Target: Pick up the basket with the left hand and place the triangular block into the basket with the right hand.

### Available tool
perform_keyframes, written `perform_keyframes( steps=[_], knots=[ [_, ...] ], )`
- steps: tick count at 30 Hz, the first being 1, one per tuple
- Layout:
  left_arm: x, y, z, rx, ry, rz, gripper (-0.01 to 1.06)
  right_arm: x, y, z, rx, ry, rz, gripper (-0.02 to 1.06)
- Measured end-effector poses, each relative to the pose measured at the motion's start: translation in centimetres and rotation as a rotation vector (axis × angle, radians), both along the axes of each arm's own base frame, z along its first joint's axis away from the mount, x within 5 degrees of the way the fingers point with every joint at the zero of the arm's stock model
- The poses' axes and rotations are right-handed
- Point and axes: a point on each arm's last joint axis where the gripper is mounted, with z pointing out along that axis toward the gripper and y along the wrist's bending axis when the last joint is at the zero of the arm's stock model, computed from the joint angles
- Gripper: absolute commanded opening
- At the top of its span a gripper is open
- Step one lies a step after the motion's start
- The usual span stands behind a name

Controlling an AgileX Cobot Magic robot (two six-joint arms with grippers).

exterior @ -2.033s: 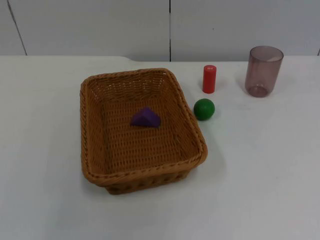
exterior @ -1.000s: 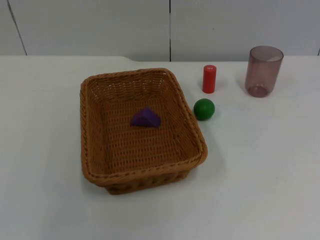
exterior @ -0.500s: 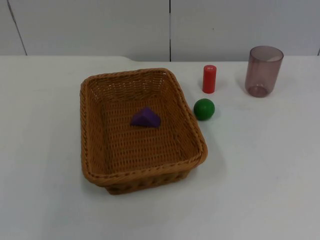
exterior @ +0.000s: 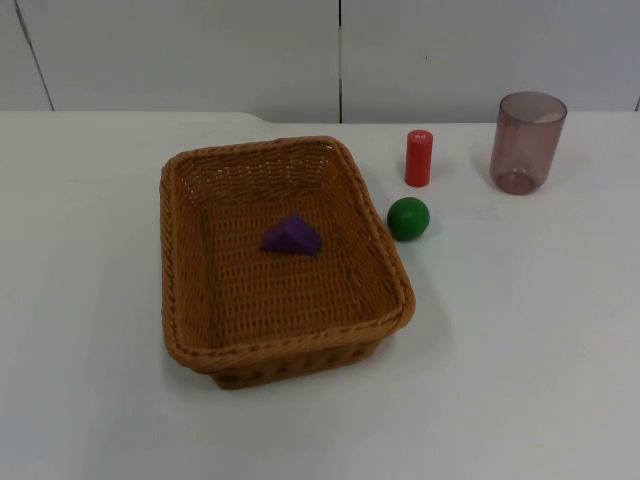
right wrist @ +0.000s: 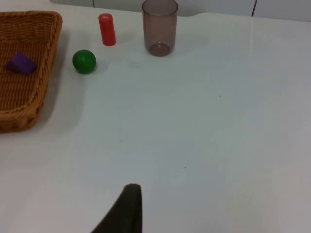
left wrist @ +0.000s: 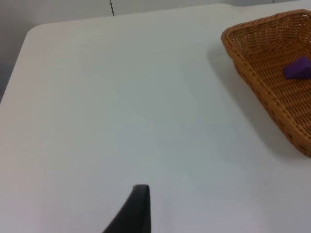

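Observation:
A brown woven basket (exterior: 180,250) stands on the white table, a little left of the middle in the top view. The purple triangular block (exterior: 291,237) lies on the basket's floor. My left gripper (left wrist: 137,208) hangs over bare table well to the left of the basket (left wrist: 252,73), holding nothing, with the block (left wrist: 298,69) visible inside the basket. My right gripper (right wrist: 127,208) waits over bare table far to the right of the basket (right wrist: 19,119) and the block (right wrist: 20,63), also holding nothing.
Just right of the basket sit a green ball (exterior: 408,218) and an upright red cylinder (exterior: 418,158). A translucent purplish cup (exterior: 527,140) stands at the back right. The grey partition wall closes off the far side. The table's left edge (left wrist: 19,53) lies beyond my left gripper.

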Motion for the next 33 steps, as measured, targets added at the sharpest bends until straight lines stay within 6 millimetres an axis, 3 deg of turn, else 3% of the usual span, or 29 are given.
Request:
perform_keyframes(
  steps=[33],
  knots=[
    [0.01,0.35,-0.01,-0.017,0.001,0.053,1.02,0.0,0.0,0.0,0.007,0.001,-0.004,1.05]
  ],
)
